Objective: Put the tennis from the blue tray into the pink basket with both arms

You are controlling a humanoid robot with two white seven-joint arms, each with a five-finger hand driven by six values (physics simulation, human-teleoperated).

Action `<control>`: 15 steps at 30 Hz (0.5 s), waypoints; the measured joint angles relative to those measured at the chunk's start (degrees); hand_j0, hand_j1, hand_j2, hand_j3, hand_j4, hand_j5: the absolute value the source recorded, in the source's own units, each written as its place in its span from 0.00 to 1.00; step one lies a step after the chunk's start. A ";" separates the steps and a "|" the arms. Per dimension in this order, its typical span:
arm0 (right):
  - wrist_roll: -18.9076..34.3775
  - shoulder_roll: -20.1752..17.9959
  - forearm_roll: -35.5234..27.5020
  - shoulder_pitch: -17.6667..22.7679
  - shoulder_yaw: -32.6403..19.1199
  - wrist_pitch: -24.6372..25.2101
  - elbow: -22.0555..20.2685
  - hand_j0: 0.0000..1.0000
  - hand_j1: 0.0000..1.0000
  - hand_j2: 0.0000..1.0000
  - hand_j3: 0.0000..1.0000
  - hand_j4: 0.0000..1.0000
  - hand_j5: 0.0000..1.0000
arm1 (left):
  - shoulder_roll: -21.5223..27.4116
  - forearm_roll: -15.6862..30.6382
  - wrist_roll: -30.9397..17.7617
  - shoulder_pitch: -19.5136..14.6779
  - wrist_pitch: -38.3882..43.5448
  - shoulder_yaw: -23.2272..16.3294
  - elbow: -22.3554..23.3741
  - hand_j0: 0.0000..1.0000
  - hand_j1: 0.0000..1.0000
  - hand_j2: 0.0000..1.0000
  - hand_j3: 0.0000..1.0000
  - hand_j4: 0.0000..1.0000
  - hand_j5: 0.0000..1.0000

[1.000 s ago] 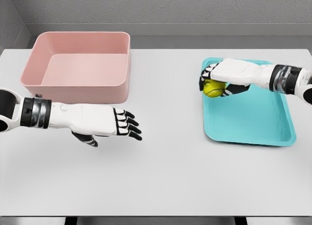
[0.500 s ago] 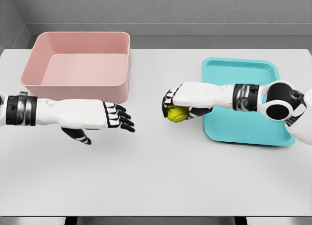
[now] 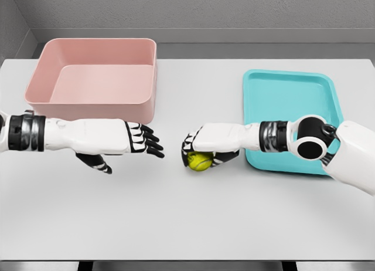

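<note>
Right hand (image 3: pixel 202 149): fingers curled over the yellow-green fuzzy tennis ball (image 3: pixel 199 161), held above the white table (image 3: pixel 193 218).
Left hand (image 3: pixel 130 142): fingers spread, holding nothing, facing the ball.
Rectangular blue plastic tray (image 3: pixel 293 89): right of the ball.
Deep pink plastic basket (image 3: pixel 96 77): rear left.

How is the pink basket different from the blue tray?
The pink basket has tall walls; the blue tray is shallow with a low rim. The basket sits at the table's far left, the tray at its right. Both are rectangular, and nothing shows inside either.
</note>
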 measured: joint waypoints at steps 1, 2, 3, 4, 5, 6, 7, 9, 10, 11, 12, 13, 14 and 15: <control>0.01 0.18 0.01 0.00 0.13 0.04 0.32 0.48 0.48 0.48 0.48 0.48 0.48 | 0.03 -0.14 0.06 0.18 0.00 0.35 0.00 1.00 1.00 1.00 1.00 1.00 1.00; 0.02 0.33 0.02 0.00 0.29 0.09 0.56 0.48 0.48 0.48 0.48 0.48 0.48 | 0.21 -0.37 0.09 0.09 0.01 0.61 0.02 1.00 1.00 1.00 1.00 1.00 1.00; 0.04 0.44 0.02 0.00 0.40 0.13 0.76 0.48 0.48 0.48 0.48 0.48 0.48 | 0.67 -0.74 0.09 -0.26 0.01 0.80 0.01 1.00 1.00 1.00 1.00 1.00 1.00; 0.06 0.52 0.02 0.00 0.48 0.18 0.93 0.48 0.48 0.48 0.48 0.48 0.48 | 1.05 -1.03 0.09 -0.26 0.01 1.03 0.01 1.00 1.00 1.00 1.00 1.00 1.00; 0.07 0.57 0.02 0.00 0.54 0.21 1.08 0.48 0.48 0.48 0.48 0.48 0.48 | 1.30 -1.23 0.09 -0.18 0.01 1.28 0.00 1.00 1.00 1.00 1.00 1.00 1.00; 0.08 0.61 0.02 0.00 0.59 0.26 1.18 0.49 0.49 0.49 0.49 0.49 0.49 | 1.48 -1.37 0.09 -0.18 0.00 1.48 -0.01 1.00 1.00 1.00 1.00 1.00 1.00; 0.10 0.64 0.05 0.00 0.61 0.31 1.25 0.49 0.49 0.49 0.49 0.49 0.49 | 1.60 -1.46 0.13 -0.09 0.00 1.79 -0.02 1.00 1.00 1.00 1.00 1.00 1.00; 0.14 0.67 0.08 0.00 0.65 0.49 1.41 0.55 0.55 0.55 0.55 0.55 0.55 | 1.70 -1.61 0.25 0.09 0.00 3.02 -0.02 1.00 1.00 1.00 1.00 1.00 1.00; 0.18 0.68 0.11 0.00 0.66 0.66 1.51 0.64 0.64 0.64 0.64 0.64 0.64 | 1.67 -1.63 0.32 0.09 0.00 3.67 -0.01 1.00 1.00 1.00 1.00 1.00 1.00; 0.18 0.70 0.13 0.00 0.67 0.82 1.56 0.77 0.77 0.77 0.77 0.77 0.77 | 1.60 -1.64 0.39 0.00 0.01 4.15 -0.01 1.00 1.00 1.00 1.00 1.00 1.00; 0.18 0.81 0.15 0.00 0.68 0.97 1.60 0.85 0.85 0.85 0.85 0.85 0.85 | 1.53 -1.65 0.46 0.09 0.01 4.51 -0.02 1.00 1.00 1.00 1.00 1.00 1.00; 0.18 1.00 0.15 -0.09 0.68 1.08 1.63 0.87 0.87 0.87 0.87 0.87 0.87 | 1.45 -1.65 0.50 0.18 0.01 4.76 -0.03 1.00 1.00 1.00 1.00 1.00 1.00; 0.17 1.16 0.15 -0.09 0.68 1.16 1.65 0.87 0.87 0.87 0.87 0.87 0.87 | 1.38 -1.64 0.54 0.18 0.01 4.92 -0.04 1.00 1.00 1.00 1.00 1.00 1.00; 0.14 1.28 0.15 -0.09 0.68 1.22 1.65 0.87 0.87 0.87 0.87 0.87 0.87 | 1.33 -1.64 0.56 0.18 0.01 5.06 -0.06 1.00 1.00 1.00 1.00 1.00 1.00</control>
